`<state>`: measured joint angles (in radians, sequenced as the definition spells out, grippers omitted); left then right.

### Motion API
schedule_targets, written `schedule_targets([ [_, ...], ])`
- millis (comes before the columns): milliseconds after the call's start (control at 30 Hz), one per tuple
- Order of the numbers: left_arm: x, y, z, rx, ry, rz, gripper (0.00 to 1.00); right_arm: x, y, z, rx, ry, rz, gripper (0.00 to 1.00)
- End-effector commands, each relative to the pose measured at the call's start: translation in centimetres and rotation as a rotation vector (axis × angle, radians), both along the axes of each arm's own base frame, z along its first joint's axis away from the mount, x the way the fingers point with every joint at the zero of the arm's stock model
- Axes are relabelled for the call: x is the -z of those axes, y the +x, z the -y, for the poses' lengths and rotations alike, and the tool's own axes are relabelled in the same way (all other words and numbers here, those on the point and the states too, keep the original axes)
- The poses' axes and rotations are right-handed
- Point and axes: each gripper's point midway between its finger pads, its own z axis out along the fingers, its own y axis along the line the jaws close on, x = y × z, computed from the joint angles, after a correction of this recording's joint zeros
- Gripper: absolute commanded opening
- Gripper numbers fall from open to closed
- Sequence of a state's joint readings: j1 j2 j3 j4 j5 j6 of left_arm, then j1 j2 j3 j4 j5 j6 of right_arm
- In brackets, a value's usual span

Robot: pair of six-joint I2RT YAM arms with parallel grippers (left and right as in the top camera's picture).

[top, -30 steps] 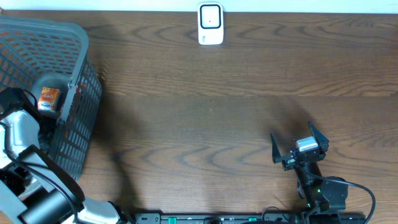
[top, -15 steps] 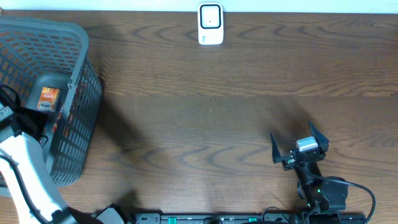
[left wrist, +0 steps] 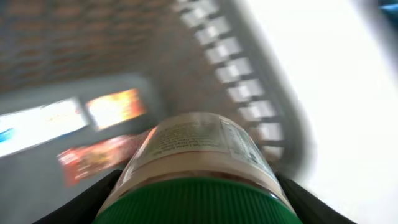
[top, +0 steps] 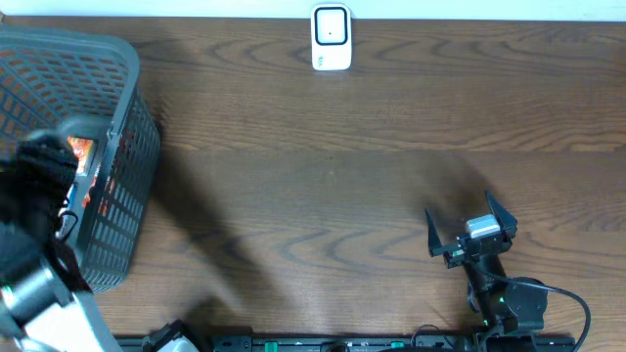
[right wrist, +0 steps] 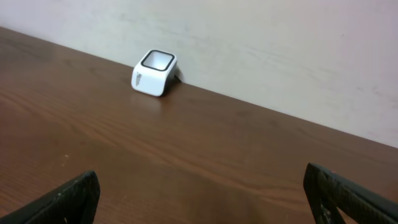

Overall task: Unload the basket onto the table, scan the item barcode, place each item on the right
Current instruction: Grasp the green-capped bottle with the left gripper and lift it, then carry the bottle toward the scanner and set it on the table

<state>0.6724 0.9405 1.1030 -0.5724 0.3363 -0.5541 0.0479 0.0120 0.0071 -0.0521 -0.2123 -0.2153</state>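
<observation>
Jar [left wrist: 200, 148] in left gripper [left wrist: 196, 205] at basket [top: 129, 186] — scanner [top: 332, 37] well apart.

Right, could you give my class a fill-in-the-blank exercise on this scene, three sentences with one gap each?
1. The jar between the fingers of the left end effector has a ____ lid.
2. An orange packet lies in the grey ____.
3. The right end effector, facing the white scanner, is ____ and holds nothing.

Missing words: green; basket; open.
</observation>
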Motion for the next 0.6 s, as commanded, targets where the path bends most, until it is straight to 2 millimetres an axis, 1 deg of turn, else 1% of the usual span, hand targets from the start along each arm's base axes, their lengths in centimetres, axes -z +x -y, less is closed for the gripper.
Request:
schedule_targets([
  [0, -5.6, -0.4, 4.8, 0.192, 0.025, 0.212, 0.66, 0.0, 0.0, 0.2, 0.007, 0.012, -0.002, 0.99],
  [67, -7.3, -0.5, 6.8, 0.27, 0.019, 0.281, 0.66, 0.0, 0.0, 0.2, 0.007, 0.012, -0.002, 0.99],
  [100, -7.7, -0.4, 7.7, 0.307, 0.002, 0.302, 0.66, 0.0, 0.0, 0.2, 0.007, 0.012, -0.002, 0.99],
  [167, -8.1, -0.1, 9.8, 0.396, -0.051, 0.324, 0.66, 0.0, 0.0, 0.2, 0.007, 0.012, -0.002, 0.99],
  [267, -7.7, 0.5, 12.5, 0.511, -0.097, 0.314, 0.66, 0.0, 0.0, 0.2, 0.007, 0.012, -0.002, 0.99],
  [367, -6.6, 1.2, 15.2, 0.624, -0.114, 0.27, 0.66, 0.0, 0.0, 0.2, 0.007, 0.012, -0.002, 0.99],
  [433, -5.5, 1.8, 16.9, 0.686, -0.13, 0.227, 0.66, 0.0, 0.0, 0.2, 0.007, 0.012, -0.002, 0.99],
  [567, -2.0, 3.3, 19.2, 0.714, -0.165, 0.09, 0.66, 0.0, 0.0, 0.2, 0.007, 0.012, -0.002, 0.99],
])
